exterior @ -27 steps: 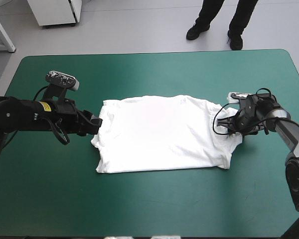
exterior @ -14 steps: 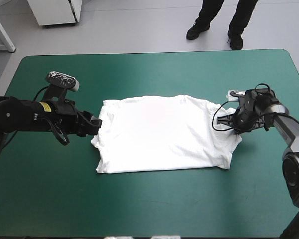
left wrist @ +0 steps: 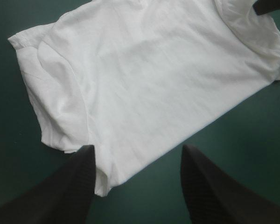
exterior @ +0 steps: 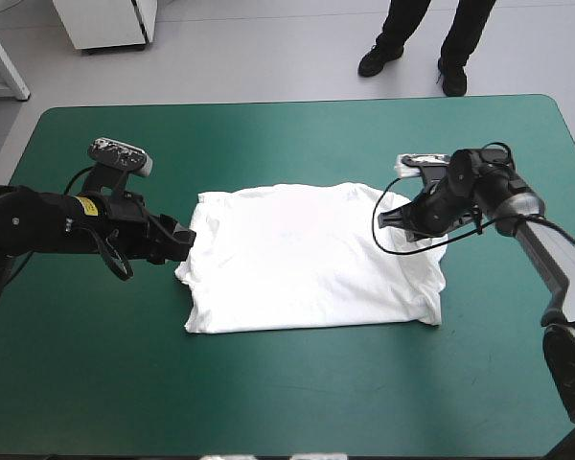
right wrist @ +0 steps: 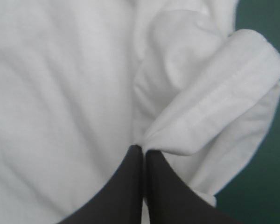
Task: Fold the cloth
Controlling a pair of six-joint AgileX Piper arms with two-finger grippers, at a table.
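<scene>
The right end effector [exterior: 407,223], clamped on a sleeve [right wrist: 214,116] of the white short-sleeved T-shirt [exterior: 297,264] lying flat on the teal-green bench [exterior: 268,393], is pulling it inward from its earlier spot, beginning the fold, while the left end effector [exterior: 184,240] is waiting, fingers apart.

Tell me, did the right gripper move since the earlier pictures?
Yes. The right gripper, shut on a sleeve of the T-shirt, moved away from the right edge of the table, drawing the sleeve inward over the shirt.
</scene>
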